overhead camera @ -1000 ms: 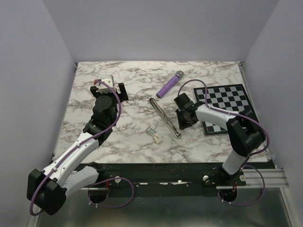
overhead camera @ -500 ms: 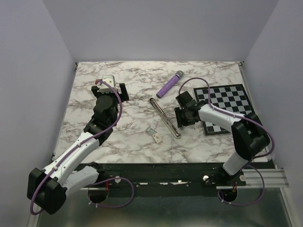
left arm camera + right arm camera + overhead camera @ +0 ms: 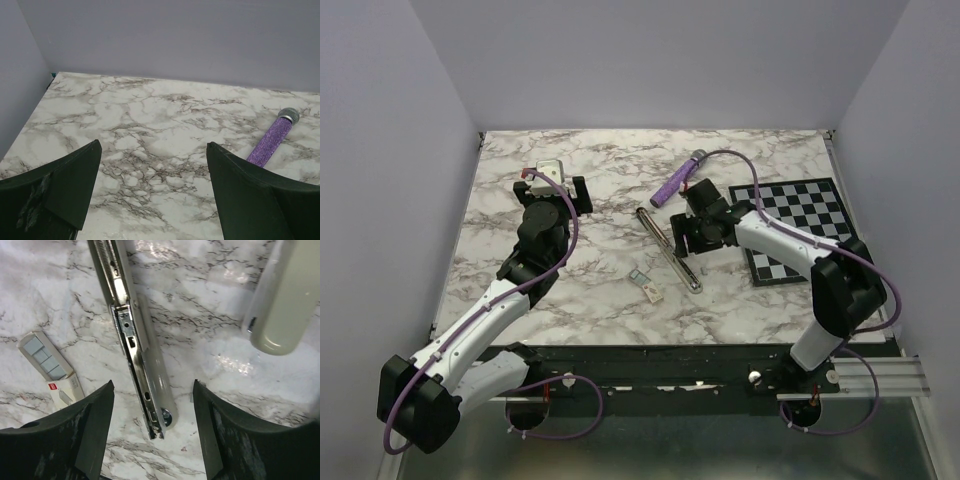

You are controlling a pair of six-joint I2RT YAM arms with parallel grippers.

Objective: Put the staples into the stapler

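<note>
Marble-veined surface (image 3: 590, 190) below everything, with a checkerboard (image 3: 800, 225) at its right side. Left tool (image 3: 152, 147) parked at back left, jaws spread wide, nothing between them, well apart from the work. Right tool (image 3: 152, 390) poised just over the stapler (image 3: 668, 250), jaws parted and clasping nothing; rail and front end visible between the fingers (image 3: 95, 425) in the wrist view. Stapler swung open and laid flat near the middle of the surface, running diagonally, shiny metal channel facing up. Purple cylinder (image 3: 678, 178) just behind it, no part of the job. Staples (image 3: 650, 290) just left of the stapler's near end, apart from it: cream box (image 3: 65, 390) and, right against it, grey block (image 3: 44, 356) in a pale rim.

Probably between steps: stapler opened, channel not yet loaded. To do it well: go for the grey block next, not the box. Pinch low across its narrow sides, gently enough not to split the strip. Keep it level and line it up lengthwise with the channel before lowering. Steady the stapler with the other tool if prone to skating on the smooth marble.
</note>
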